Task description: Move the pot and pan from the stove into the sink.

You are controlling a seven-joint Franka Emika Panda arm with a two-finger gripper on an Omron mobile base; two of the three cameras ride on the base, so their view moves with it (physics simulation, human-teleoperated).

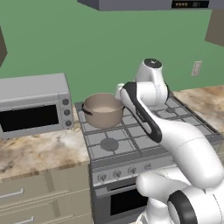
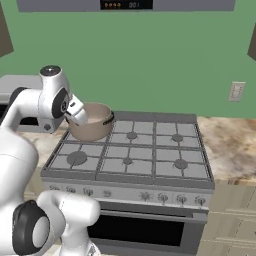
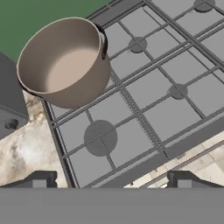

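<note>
Tan-brown metal, one pot stands on the stove at its back left corner, over the rear left burner, upright and pale beige inside; the hand view shows one small dark handle on its rim, the left base view another on the opposite side. Five round burners can be counted under the dark grates in the right base view; the front left one is the largest. One row of knobs runs along the stove's front above one oven door. One gripper hangs above the front left part of the stove, its two dark fingertips spread wide with nothing between them, well apart from the pot. The left base view adds one grey toaster oven on the marbled countertop just left of the stove, with pale drawers beneath; the right base view hides most of that behind the arm, yet shows the countertop to the right of the stove. One wall outlet sits on the green wall; one range hood with a small display hangs overhead.
</note>
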